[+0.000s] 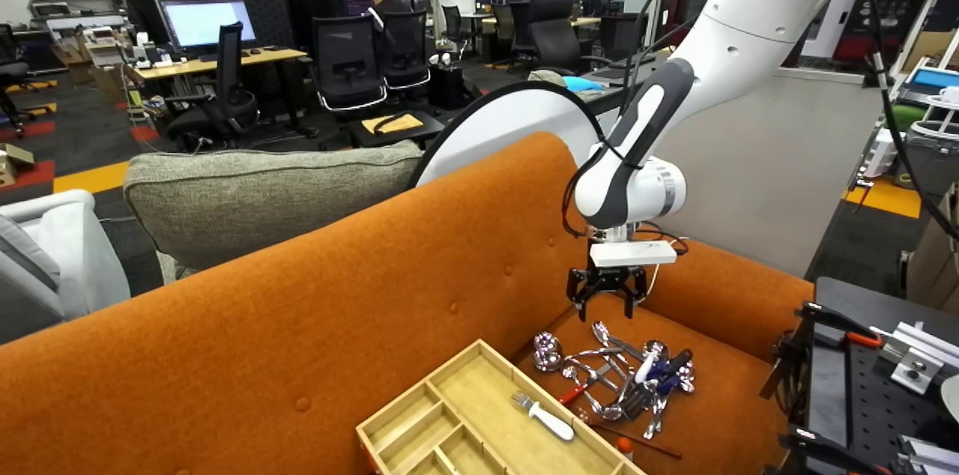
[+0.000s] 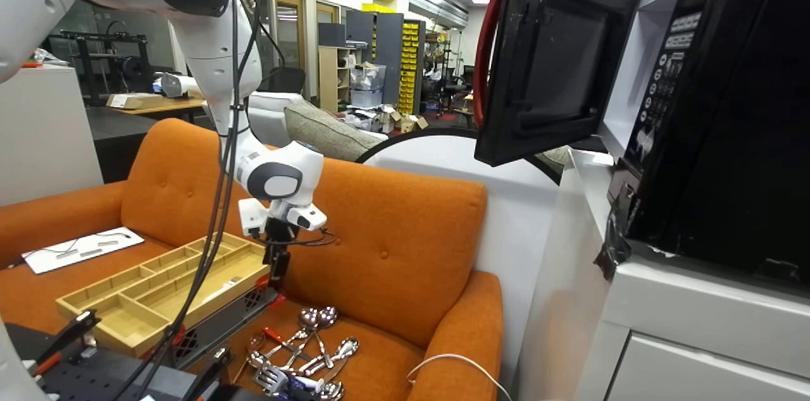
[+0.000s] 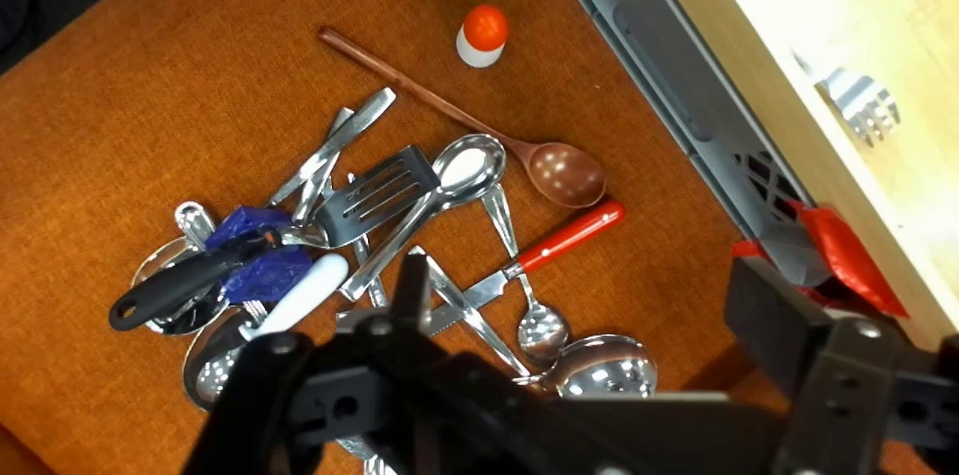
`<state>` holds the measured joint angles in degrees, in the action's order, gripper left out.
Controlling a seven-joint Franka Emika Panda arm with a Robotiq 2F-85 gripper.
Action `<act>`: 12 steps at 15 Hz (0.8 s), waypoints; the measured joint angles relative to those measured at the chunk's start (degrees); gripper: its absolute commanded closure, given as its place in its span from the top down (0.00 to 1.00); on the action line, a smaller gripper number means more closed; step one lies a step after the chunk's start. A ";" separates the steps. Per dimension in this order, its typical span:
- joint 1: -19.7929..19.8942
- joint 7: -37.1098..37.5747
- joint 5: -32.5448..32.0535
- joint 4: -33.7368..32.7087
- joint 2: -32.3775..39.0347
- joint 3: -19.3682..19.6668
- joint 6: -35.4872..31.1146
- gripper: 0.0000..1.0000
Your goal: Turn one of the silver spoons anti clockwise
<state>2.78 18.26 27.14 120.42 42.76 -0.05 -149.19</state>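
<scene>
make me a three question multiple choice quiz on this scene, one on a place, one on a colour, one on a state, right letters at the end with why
1. Where do the silver spoons in the wrist view lie?
A) in the wooden tray
B) on the orange sofa
C) on the carpet

2. What colour is the slotted spatula's handle?
A) black
B) red
C) yellow

3. How does the pincer stand?
A) shut, empty
B) shut on a spoon
C) open, empty

1 B: its orange surface shows around them.
2 A: the wrist view shows it black along its length.
3 C: its fingers stand apart, gripping nothing.
</scene>
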 measured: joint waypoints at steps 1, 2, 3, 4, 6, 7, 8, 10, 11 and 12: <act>0.24 1.82 0.43 -1.18 1.46 0.27 -0.16 1.00; 0.52 3.67 0.86 -2.71 3.35 0.50 -0.20 1.00; 0.84 5.44 1.43 -4.42 5.41 0.62 -0.20 1.00; 1.00 7.40 1.76 -6.27 7.60 0.86 -0.20 1.00; 1.26 11.85 2.78 -10.36 12.27 1.30 -0.19 1.00; 1.44 13.94 3.65 -12.47 14.48 1.35 -0.10 1.00; 1.59 16.28 4.48 -14.59 16.52 1.45 -0.10 1.00; 1.78 21.27 5.96 -18.43 19.98 1.80 -0.10 1.00; 2.00 23.37 6.69 -20.03 21.25 1.88 -0.10 1.00; 2.19 24.49 7.15 -21.11 22.00 1.89 -0.09 1.00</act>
<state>4.97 42.75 34.30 99.31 64.76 1.84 -149.29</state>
